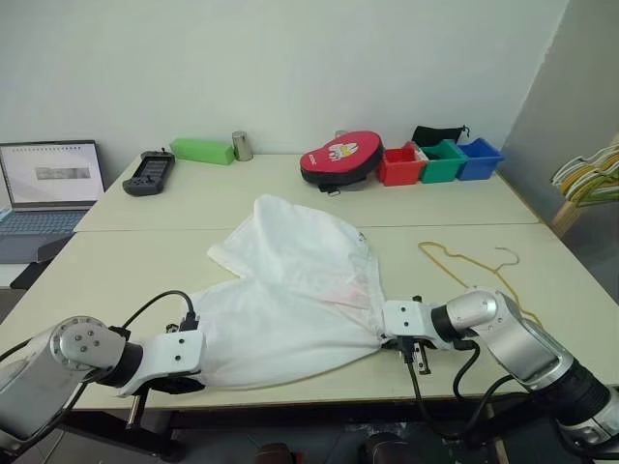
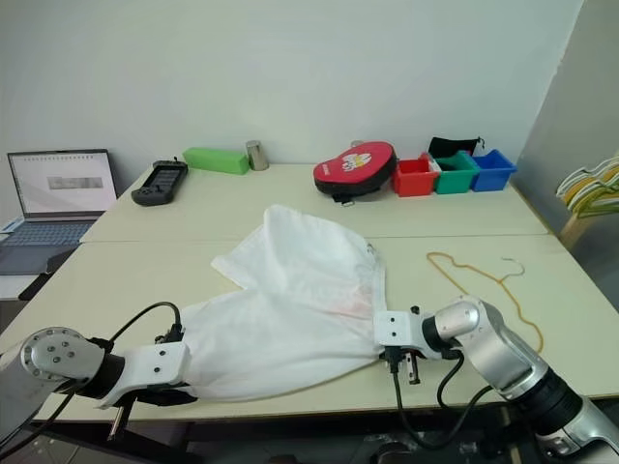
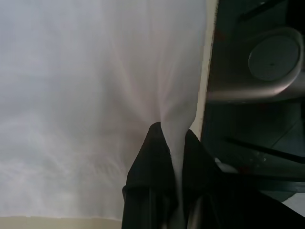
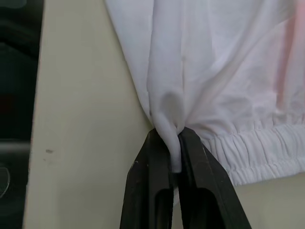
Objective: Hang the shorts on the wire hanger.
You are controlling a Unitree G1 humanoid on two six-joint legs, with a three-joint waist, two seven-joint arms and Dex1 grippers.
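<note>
Table [image 1: 145,261]: one shorts [image 1: 290,300], one wire hanger [image 1: 464,263]

On my worktop [image 1: 145,261] I count one pair of white shorts [image 1: 290,300], and one yellow wire hanger [image 1: 464,261] just right of them. Beyond the shorts stand three small bins, one red [image 1: 399,166], one green [image 1: 442,161], one blue [image 1: 480,159], with one red pouch [image 1: 338,158], one green block [image 1: 202,151], one metal cup [image 1: 242,146] and one black controller [image 1: 149,173]. One laptop [image 1: 44,188] sits far left of the shorts.
</note>
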